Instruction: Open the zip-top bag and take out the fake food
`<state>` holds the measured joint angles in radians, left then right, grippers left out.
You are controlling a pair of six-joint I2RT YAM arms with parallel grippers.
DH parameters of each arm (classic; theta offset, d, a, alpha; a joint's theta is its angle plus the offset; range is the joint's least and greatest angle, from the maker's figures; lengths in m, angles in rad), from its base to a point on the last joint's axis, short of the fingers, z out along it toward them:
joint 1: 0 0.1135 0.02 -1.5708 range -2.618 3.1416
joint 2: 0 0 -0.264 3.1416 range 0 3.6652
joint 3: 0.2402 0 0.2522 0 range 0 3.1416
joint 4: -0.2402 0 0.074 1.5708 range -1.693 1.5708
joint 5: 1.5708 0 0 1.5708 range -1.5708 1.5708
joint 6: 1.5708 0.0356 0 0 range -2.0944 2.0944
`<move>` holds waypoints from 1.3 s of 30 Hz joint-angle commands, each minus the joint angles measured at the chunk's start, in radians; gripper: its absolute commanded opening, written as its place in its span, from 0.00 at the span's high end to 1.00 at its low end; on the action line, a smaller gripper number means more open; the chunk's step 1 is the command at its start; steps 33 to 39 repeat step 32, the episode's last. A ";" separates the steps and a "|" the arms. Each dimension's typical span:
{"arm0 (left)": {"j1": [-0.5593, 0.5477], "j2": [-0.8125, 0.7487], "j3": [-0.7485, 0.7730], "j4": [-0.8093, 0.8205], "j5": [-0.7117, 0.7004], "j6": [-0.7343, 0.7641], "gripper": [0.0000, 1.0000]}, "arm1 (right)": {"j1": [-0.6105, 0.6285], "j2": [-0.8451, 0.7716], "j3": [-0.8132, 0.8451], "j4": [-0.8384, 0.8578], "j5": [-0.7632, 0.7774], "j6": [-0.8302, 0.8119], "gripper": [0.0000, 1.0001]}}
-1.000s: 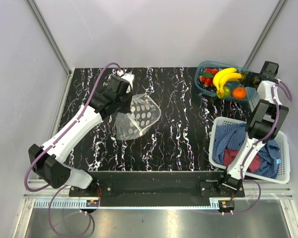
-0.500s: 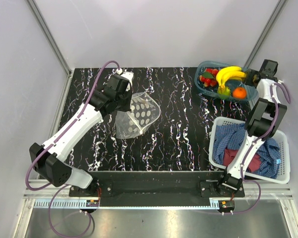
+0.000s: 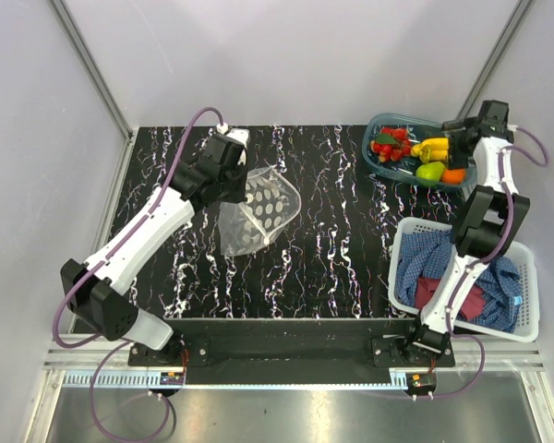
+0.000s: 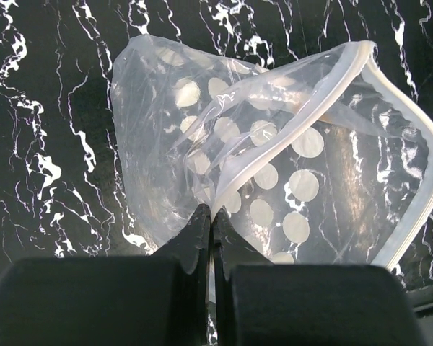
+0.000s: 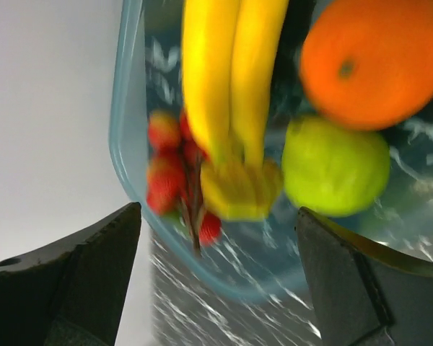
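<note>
My left gripper point(image 4: 210, 216) is pinched on the white zip rim of the clear, dot-printed floppy zip-top bag point(image 4: 274, 144), at ten o'clock on the black marbled table point(image 3: 342, 258). A tug could slip that slick film free. The bag gapes open, apparently empty. My right gripper point(image 5: 216, 216), spread wide, hovers over the glossy plastic fake food point(image 5: 231, 94) in the teal translucent tray point(image 5: 126, 108) at one o'clock.

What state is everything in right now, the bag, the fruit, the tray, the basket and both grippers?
zip-top bag: mouth open, empty.
left gripper: shut on the bag's rim.
tray: upright, holding the fruit.
fake food: all lying in the tray.
right gripper: open above the tray, holding nothing.
basket: upright, filled with cloths.
</note>
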<state>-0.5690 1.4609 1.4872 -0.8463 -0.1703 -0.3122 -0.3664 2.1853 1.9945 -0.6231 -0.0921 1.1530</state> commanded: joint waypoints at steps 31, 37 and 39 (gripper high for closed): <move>0.003 -0.520 -0.616 0.657 0.523 -0.456 0.01 | 0.641 -1.039 -0.945 0.011 -0.326 -0.578 0.00; 0.003 -0.563 -0.671 0.834 0.541 -0.526 0.01 | 0.641 -1.062 -0.956 0.079 -0.354 -0.579 0.00; 0.003 -0.563 -0.671 0.834 0.541 -0.526 0.01 | 0.641 -1.062 -0.956 0.079 -0.354 -0.579 0.00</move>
